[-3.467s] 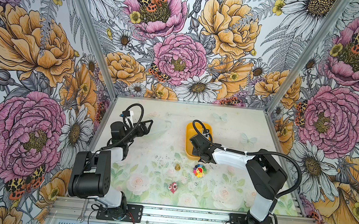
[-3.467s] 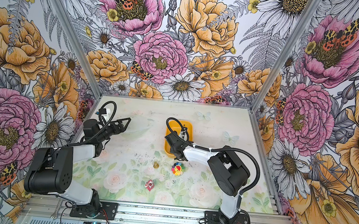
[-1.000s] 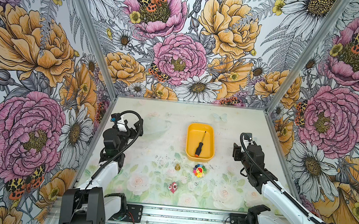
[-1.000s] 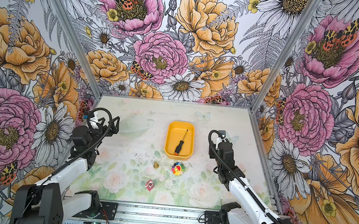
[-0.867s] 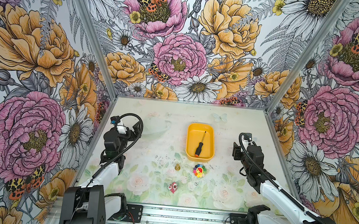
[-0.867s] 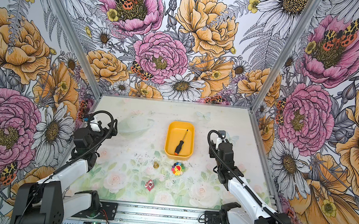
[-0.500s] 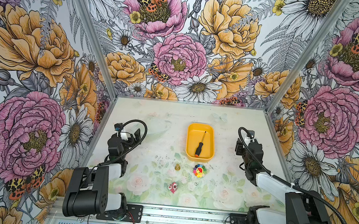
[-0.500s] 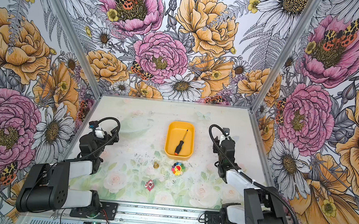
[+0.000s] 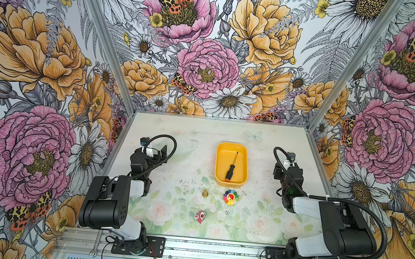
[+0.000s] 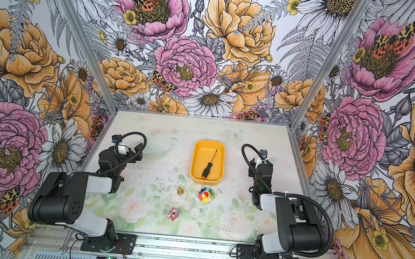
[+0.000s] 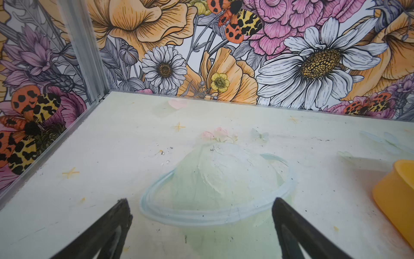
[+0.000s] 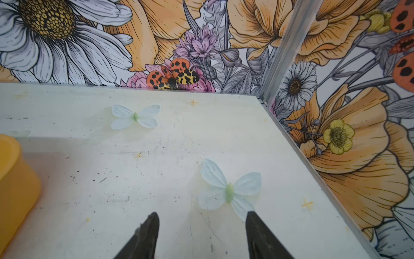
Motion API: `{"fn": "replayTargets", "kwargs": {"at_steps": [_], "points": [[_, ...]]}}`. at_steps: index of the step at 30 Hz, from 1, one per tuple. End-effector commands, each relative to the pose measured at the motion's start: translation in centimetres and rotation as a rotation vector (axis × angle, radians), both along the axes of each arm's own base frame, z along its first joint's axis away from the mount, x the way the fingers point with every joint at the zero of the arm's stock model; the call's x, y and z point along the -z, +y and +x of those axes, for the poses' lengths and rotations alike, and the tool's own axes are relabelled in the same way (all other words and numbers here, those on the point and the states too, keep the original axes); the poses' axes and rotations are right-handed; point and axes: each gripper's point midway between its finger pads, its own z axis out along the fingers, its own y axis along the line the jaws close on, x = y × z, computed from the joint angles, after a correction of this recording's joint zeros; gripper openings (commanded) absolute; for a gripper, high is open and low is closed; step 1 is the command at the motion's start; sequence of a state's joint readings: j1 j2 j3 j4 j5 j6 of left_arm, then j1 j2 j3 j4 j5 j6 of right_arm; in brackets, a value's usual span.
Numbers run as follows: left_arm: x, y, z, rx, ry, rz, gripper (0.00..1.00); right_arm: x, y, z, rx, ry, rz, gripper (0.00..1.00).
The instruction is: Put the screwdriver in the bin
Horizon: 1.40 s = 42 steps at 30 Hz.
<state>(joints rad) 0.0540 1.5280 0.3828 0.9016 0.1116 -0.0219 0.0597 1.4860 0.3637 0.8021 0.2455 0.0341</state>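
The screwdriver, black-handled with an orange butt, lies slantwise inside the yellow-orange bin in both top views, butt end toward the front. My left gripper is open over bare table left of the bin, holding nothing. My right gripper is open on the bin's right, also holding nothing. A corner of the bin shows at the edge of each wrist view.
In front of the bin lie a small brass piece, a rainbow flower toy, a tiny die and a red trinket. A silver wrench rests on the front rail. Metal frame walls border the table.
My right gripper, which was over the bin, has pulled away to the right and the screwdriver lies in the bin. Both arms have folded back toward their bases.
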Motion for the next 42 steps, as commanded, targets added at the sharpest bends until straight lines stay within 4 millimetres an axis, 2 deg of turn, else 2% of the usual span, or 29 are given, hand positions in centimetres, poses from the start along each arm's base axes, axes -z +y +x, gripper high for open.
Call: {"fn": "replayTargets", "kwargs": {"at_steps": [1, 10, 16, 25, 42], "points": [[0.25, 0.56, 0.17, -0.03, -0.008, 0.039, 0.99, -1.06, -0.48, 1.0, 0.009, -0.082, 0.024, 0.63], [0.23, 0.58, 0.22, -0.035, -0.007, 0.042, 0.99, -0.68, -1.35, 1.17, 0.024, -0.054, 0.071, 0.66], [0.29, 0.62, 0.21, -0.036, -0.005, 0.042, 0.99, -0.59, -1.39, 1.21, 0.021, -0.053, 0.075, 0.75], [0.19, 0.32, 0.12, -0.043, -0.011, 0.064, 0.99, -0.61, -1.43, 1.17, 0.023, -0.053, 0.073, 0.99], [0.19, 0.4, 0.16, -0.035, -0.009, 0.051, 0.99, -0.78, -1.39, 1.12, 0.023, -0.06, 0.071, 1.0]]}}
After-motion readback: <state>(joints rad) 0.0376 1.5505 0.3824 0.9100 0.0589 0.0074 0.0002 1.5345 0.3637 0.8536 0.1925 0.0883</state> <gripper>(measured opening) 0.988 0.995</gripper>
